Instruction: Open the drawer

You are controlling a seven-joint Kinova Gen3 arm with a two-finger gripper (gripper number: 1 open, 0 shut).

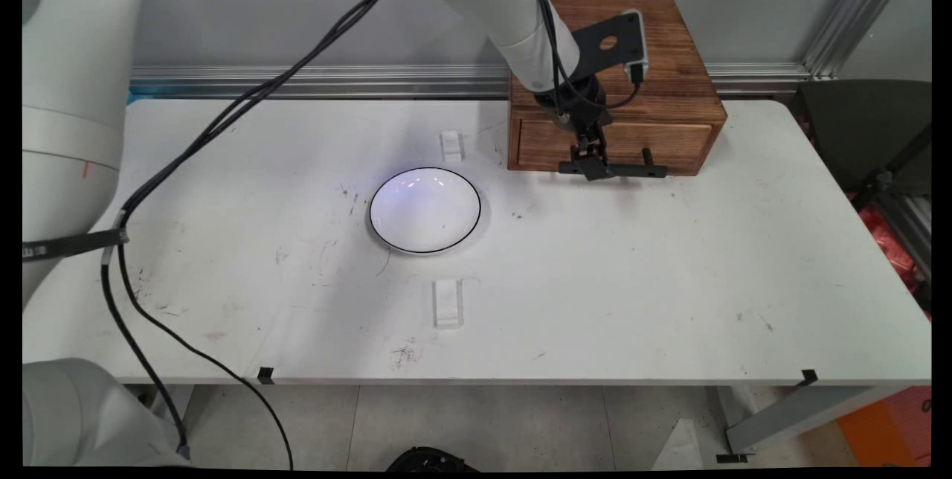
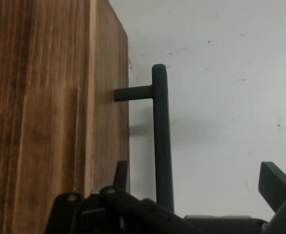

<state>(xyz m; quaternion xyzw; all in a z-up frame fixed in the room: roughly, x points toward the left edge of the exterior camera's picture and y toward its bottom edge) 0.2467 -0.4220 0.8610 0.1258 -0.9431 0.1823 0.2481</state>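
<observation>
Grainy stained-wood drawer box (image 1: 654, 85), matt black handle (image 2: 162, 141), glossy bowl (image 1: 425, 210).

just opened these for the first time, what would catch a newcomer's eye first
The dark wooden drawer box at the table's far side draws the eye, with the black two-finger gripper right at its long black bar handle; the open fingers straddle the bar. Left of the box, a round white plate with a thin black rim lies on the scuffed white table.
</observation>
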